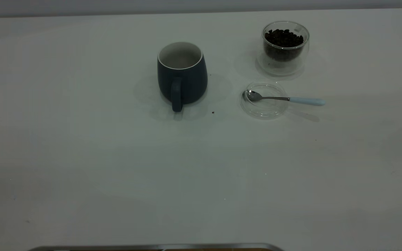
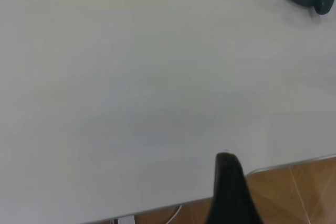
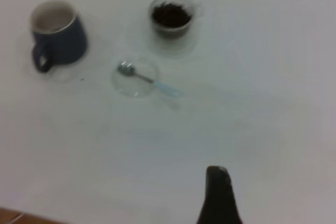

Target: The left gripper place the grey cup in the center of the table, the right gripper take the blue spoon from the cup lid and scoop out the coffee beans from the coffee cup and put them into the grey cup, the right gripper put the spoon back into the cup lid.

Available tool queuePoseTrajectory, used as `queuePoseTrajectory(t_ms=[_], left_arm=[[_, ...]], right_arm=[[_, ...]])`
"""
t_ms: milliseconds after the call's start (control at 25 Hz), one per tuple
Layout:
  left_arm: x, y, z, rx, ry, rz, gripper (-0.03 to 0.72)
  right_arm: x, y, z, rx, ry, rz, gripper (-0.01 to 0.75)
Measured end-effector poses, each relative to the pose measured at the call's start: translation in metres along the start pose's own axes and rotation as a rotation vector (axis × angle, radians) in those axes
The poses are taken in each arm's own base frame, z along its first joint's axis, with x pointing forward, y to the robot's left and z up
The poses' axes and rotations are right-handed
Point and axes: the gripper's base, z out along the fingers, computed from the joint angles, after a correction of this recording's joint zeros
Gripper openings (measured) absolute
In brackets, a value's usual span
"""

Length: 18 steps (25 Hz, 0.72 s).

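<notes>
The main risk, as I judge it, is at the blue spoon (image 1: 284, 98): its metal bowl rests inside the cup lid (image 1: 264, 100) while the pale handle sticks out over the rim toward the right, so a pinch that is not centred on the thin handle could tip the spoon or drag the light glass lid across the table (image 1: 117, 174); a second risk is spilling beans during the carry to the grey cup (image 1: 182, 75), because the spoon bowl is shallow. The grey cup stands upright near the table centre, handle toward the camera, and its white inside looks empty; the coffee cup (image 1: 284, 47), well to its right, holds a heap of coffee beans (image 1: 284, 38); the lid holds only the spoon. Of the left gripper (image 2: 228, 190) and the right gripper (image 3: 218, 195) only one dark finger each shows, near the table edge, so I cannot tell how they are set; neither holds anything visible.
</notes>
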Motion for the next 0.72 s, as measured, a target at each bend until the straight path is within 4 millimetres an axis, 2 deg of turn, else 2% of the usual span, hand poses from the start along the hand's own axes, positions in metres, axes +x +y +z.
queuePoseTrajectory(t_ms=[80,200,440,720], left_arm=[[0.0,0.0,0.0,0.0,0.0,0.0,0.567],[0.0,0.0,0.0,0.0,0.0,0.0,0.567],[0.0,0.0,0.0,0.0,0.0,-0.001,0.567],[0.0,0.0,0.0,0.0,0.0,-0.002,0.567]], right_arm=[[0.014,0.0,-0.003,0.002,-0.007,-0.005,0.592],[0.024,0.0,-0.01,-0.015,-0.043,-0.029,0.592],[0.031,-0.002,-0.016,0.006,-0.061,-0.032,0.592],[0.037,-0.002,-0.009,0.006,-0.015,-0.026,0.592]])
